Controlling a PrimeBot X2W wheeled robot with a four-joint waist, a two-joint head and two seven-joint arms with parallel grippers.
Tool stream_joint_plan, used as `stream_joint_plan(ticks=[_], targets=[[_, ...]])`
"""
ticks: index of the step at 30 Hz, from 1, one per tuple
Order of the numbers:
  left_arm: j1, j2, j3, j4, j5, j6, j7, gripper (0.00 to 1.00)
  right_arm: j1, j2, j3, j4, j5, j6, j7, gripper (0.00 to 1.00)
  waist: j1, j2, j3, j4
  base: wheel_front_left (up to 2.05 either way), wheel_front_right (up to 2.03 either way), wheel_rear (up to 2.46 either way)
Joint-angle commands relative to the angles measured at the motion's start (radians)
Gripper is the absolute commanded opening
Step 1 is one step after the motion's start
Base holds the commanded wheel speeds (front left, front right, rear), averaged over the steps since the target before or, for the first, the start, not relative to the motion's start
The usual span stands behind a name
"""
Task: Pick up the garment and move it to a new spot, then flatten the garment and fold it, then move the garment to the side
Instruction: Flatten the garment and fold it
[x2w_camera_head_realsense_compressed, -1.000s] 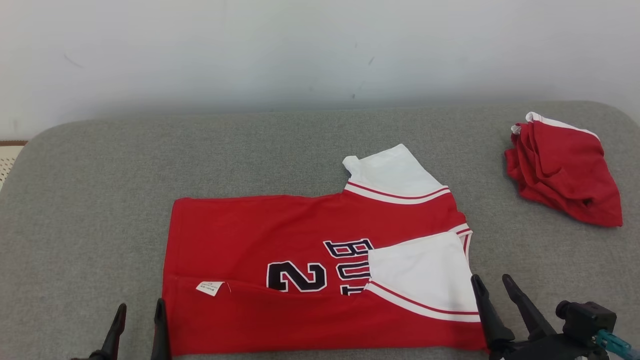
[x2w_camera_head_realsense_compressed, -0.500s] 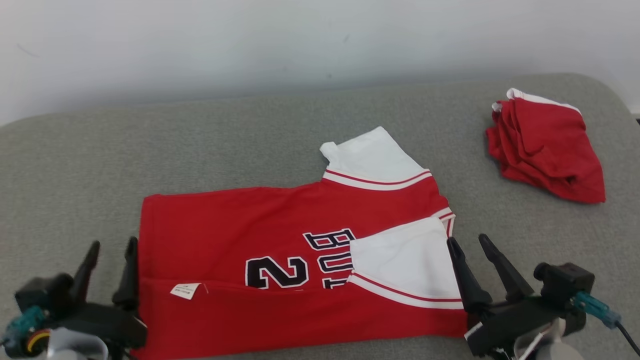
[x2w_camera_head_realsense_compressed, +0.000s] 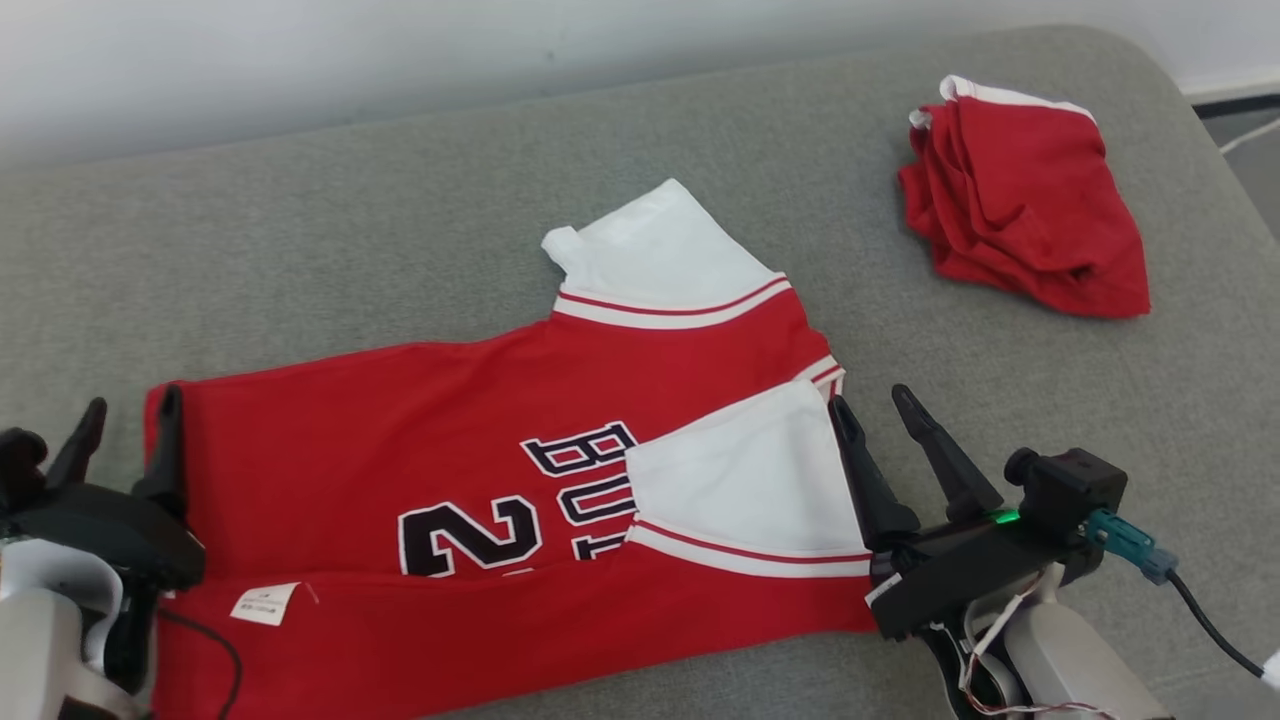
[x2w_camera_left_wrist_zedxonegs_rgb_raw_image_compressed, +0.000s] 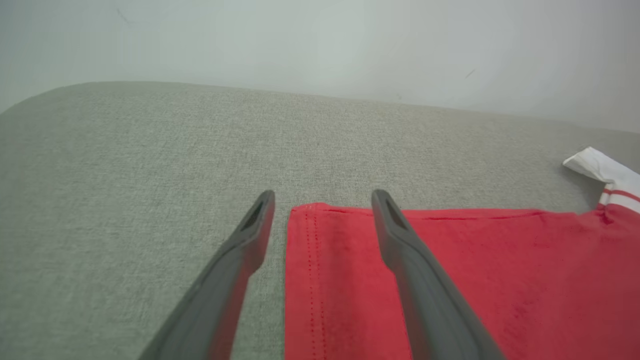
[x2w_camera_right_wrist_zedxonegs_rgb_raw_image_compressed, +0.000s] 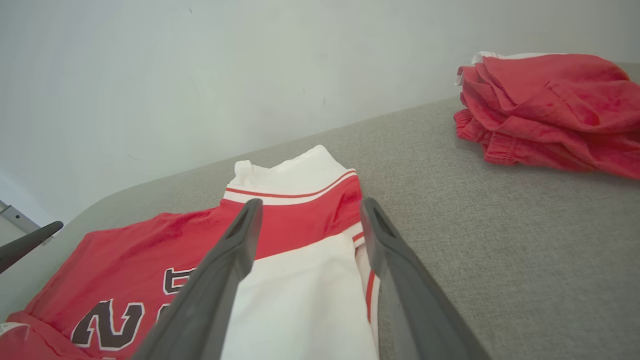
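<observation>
The garment (x2w_camera_head_realsense_compressed: 400, 430) is a red jersey with white sleeves and dark lettering, lying partly folded on the grey cushioned surface (x2w_camera_head_realsense_compressed: 400, 250); its near long edge is turned over toward the middle. My left gripper (x2w_camera_head_realsense_compressed: 125, 430) stands open at the jersey's hem end, its fingers straddling the hem corner (x2w_camera_left_wrist_zedxonegs_rgb_raw_image_compressed: 310, 220). My right gripper (x2w_camera_head_realsense_compressed: 870, 405) is open at the sleeve end, beside the folded white sleeve (x2w_camera_head_realsense_compressed: 740, 480). In the right wrist view that gripper (x2w_camera_right_wrist_zedxonegs_rgb_raw_image_compressed: 307, 205) hovers over the sleeve (x2w_camera_right_wrist_zedxonegs_rgb_raw_image_compressed: 300, 295). Neither holds cloth.
A second red garment (x2w_camera_head_realsense_compressed: 1020, 200) lies bunched at the far right of the surface, seen too in the right wrist view (x2w_camera_right_wrist_zedxonegs_rgb_raw_image_compressed: 550, 110). A pale wall (x2w_camera_head_realsense_compressed: 300, 60) runs behind. The surface's right edge and floor (x2w_camera_head_realsense_compressed: 1240, 130) show at the upper right.
The head camera has tilted down and turned, shifting the whole picture up and left. Both grippers have come further into view at the jersey's two ends, still open.
</observation>
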Motion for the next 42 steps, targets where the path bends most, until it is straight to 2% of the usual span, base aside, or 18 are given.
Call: stream_joint_plan(ticks=[1, 10, 16, 17, 18, 23, 28, 36, 42], targets=[[-0.02, 0.007, 0.006, 0.016, -0.017, -0.002, 0.002, 1.0, -0.015, 0.005, 0.007, 0.007, 0.006, 0.0, -0.009, 1.0, -0.0002, -0.0001, 0.039, -0.038, 0.0, 0.0, 0.0], [-0.096, 0.039, -0.008, 0.152, -0.003, 0.009, -0.002, 1.0, -0.066, 0.006, 0.045, 0.059, 0.032, 0.0, -0.042, 1.0, -0.0002, -0.0001, 0.062, -0.059, 0.0, 0.0, 0.0], [-0.12, 0.038, -0.022, 0.207, -0.001, 0.011, -0.013, 1.0, -0.078, -0.002, 0.054, 0.079, 0.042, 0.0, -0.051, 1.0, -0.0002, -0.0001, 0.062, -0.056, 0.0, 0.0, 0.0], [-0.129, 0.036, -0.027, 0.222, 0.0, 0.012, -0.019, 0.13, -0.086, -0.004, 0.056, 0.082, 0.042, 0.0, -0.054, 1.0, -0.0002, -0.0001, 0.06, -0.05, 0.0, 0.0, 0.0], [-0.134, 0.033, -0.032, 0.228, 0.001, 0.01, -0.023, 0.0, -0.09, -0.006, 0.058, 0.084, 0.043, 0.0, -0.055, 1.0, -0.0002, -0.0001, 0.058, -0.046, 0.0, 0.0, 0.0], [-0.154, 0.027, -0.047, 0.239, 0.0, 0.002, -0.041, 0.0, -0.123, -0.023, 0.063, 0.098, 0.036, 0.0, -0.047, 1.0, -0.0002, -0.0001, 0.053, -0.03, 0.0, 0.0, 0.0], [-0.169, 0.02, -0.069, 0.226, 0.0, -0.001, -0.053, 0.0, -0.229, -0.03, 0.065, 0.146, 0.032, 0.0, 0.016, 1.0, -0.0002, -0.0001, 0.054, -0.007, 0.0, 0.0, 0.0], [-0.183, -0.019, -0.108, 0.182, -0.001, -0.007, -0.067, 0.0, -0.478, 0.013, 0.052, 0.364, 0.079, 0.0, 0.164, 1.0, -0.0002, -0.0001, 0.079, 0.054, 0.0, 0.0, 0.0], [-0.201, -0.055, -0.141, 0.144, 0.002, -0.007, -0.072, 0.0, -0.664, 0.044, 0.066, 0.561, 0.092, 0.0, 0.224, 1.0, -0.0002, -0.0001, 0.116, 0.108, 0.0, 0.0, 0.0]])
